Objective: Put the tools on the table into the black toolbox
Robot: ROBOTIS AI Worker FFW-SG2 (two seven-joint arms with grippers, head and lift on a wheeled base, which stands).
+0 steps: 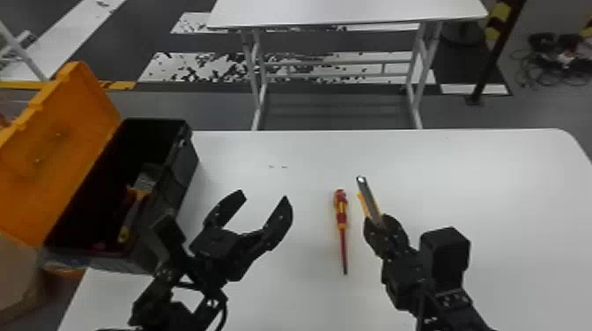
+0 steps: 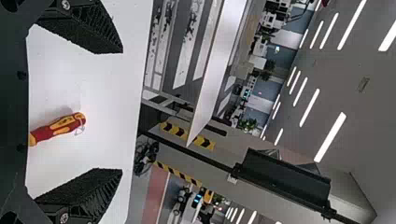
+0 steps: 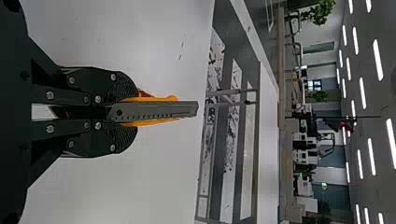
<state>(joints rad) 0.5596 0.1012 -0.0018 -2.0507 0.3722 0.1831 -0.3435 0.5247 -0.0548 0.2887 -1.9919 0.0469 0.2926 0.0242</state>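
The fingers of the right gripper (image 1: pixel 384 222) are clamped on a grey-and-yellow tool (image 1: pixel 370 200), which juts out past them above the white table (image 1: pixel 497 176). Those of the left gripper (image 1: pixel 264 198) are spread wide, with nothing between them. Between the two grippers, a red-and-yellow screwdriver (image 1: pixel 341 214) lies on the table. Farther left, the black toolbox (image 1: pixel 183 165) has its orange lid (image 1: pixel 57 145) raised and tools inside.

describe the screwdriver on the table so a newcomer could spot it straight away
On the white table, look right of the black toolbox with the raised orange lid. Between the left gripper and the right gripper lies a red and yellow screwdriver, handle toward the far edge. It lies loose, unlike the gray and yellow tool the right gripper holds.
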